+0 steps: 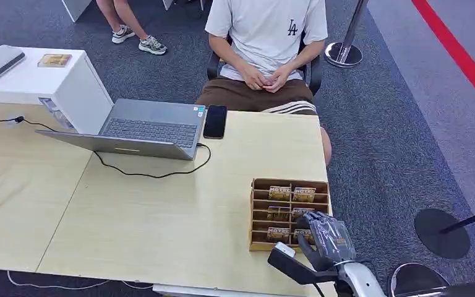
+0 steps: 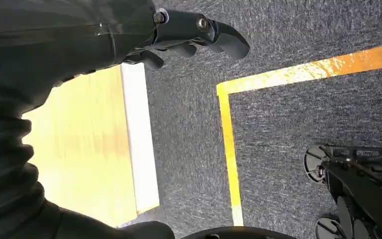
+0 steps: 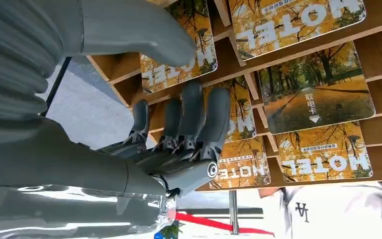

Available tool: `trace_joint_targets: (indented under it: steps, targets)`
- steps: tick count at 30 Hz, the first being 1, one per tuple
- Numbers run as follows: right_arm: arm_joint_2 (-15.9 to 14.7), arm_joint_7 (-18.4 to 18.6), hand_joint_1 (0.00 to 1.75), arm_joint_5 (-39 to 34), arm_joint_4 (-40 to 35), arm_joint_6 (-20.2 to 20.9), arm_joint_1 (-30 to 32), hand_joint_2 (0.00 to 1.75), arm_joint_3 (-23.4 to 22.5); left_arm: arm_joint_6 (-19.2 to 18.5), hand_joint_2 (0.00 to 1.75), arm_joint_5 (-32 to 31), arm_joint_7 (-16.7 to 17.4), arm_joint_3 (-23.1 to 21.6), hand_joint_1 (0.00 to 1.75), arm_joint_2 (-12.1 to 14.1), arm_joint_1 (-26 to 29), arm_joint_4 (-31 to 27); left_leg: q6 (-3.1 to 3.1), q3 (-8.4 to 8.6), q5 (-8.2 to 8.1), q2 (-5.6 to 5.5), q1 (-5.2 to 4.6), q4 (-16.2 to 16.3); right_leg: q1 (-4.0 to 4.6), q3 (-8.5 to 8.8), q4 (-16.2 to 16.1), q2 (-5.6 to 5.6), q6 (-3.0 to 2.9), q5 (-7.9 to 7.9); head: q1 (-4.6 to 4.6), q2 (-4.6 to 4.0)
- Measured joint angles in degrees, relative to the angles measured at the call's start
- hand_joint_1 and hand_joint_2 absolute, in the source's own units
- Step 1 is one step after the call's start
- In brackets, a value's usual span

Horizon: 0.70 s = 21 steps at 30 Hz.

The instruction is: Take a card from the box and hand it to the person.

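A wooden card box (image 1: 258,213) stands at the table's front right corner, its slots holding several autumn-print cards (image 1: 279,193) marked HOTEL. My right hand (image 1: 325,235) is low at the box's near right slots. In the right wrist view the hand (image 3: 179,129) has its thumb across one card (image 3: 179,69) and its fingers spread before the cards (image 3: 318,94) behind, with nothing plainly gripped. The person (image 1: 266,37) sits at the far side in a white shirt, hands clasped in the lap. My left hand (image 2: 194,35) hangs beside the table edge (image 2: 139,149), holding nothing.
A grey laptop (image 1: 151,127) with a black cable and a black phone (image 1: 215,121) lie near the table's far edge. A white cabinet (image 1: 37,77) stands at the left. Stanchion bases (image 1: 343,54) sit on the carpet. Yellow tape (image 2: 229,139) marks the floor.
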Motion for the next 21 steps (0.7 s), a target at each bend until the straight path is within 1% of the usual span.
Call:
trace_joint_targets:
  steps: [21]
  targets:
    - [0.0,-0.2,1.57,0.0,0.0,-0.4,0.0,1.75,0.0,0.0,1.75,0.0,0.0,0.0,0.00,0.0,0.0,0.0,0.00,-0.01,0.00,0.00,0.00,0.0,0.00,0.00,0.0,0.00,0.00,0.00,-0.02,0.00]
